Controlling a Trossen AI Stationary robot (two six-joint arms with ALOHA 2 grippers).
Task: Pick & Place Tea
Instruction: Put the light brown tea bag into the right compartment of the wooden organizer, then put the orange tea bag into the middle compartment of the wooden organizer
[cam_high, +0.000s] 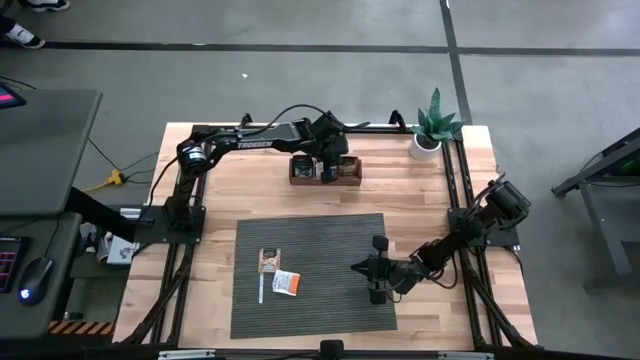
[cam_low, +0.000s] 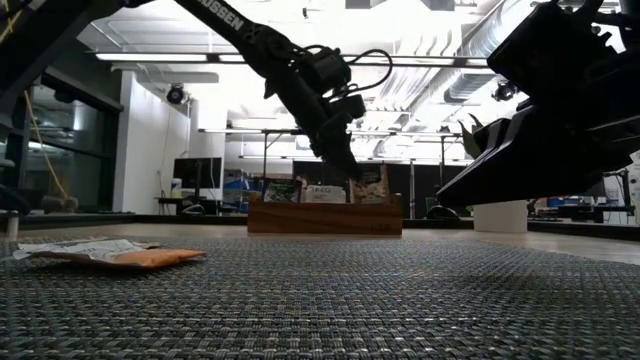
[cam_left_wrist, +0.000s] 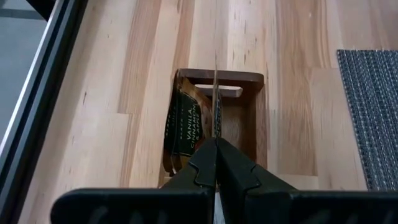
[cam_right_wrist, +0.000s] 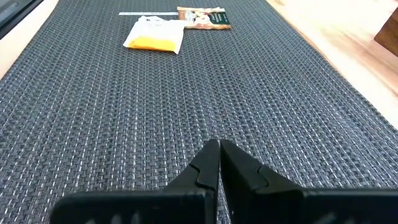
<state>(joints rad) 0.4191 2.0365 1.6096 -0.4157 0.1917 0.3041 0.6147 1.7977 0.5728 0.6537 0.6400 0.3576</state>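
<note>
Tea sachets were split between two places. Several stood upright in the wooden box (cam_high: 324, 170) at the far side of the bench (cam_high: 200, 310), directly under the left gripper (cam_left_wrist: 216, 144), whose fingers were pressed together on a thin sachet (cam_left_wrist: 216, 106) seen edge-on, poised over the box's open compartment. Right beside that gripper, in the same compartment, leaned a dark sachet (cam_left_wrist: 185, 127) with vanilla lettering. In the low view more sachets showed in the box's other compartments.

Two sachets were still out on the grey mat (cam_high: 330, 300): an orange sachet (cam_right_wrist: 155, 35) and a tan sachet (cam_right_wrist: 203, 17), lying just beside each other, with a thin white strip (cam_right_wrist: 146, 13) next to them. They lay well ahead of the right gripper (cam_right_wrist: 218, 163), which rested low over the mat with its fingers closed and nothing between them.

By my reading, the job was well along: most sachets were boxed, one was being lowered in, and two remained to be fetched from the mat.
</note>
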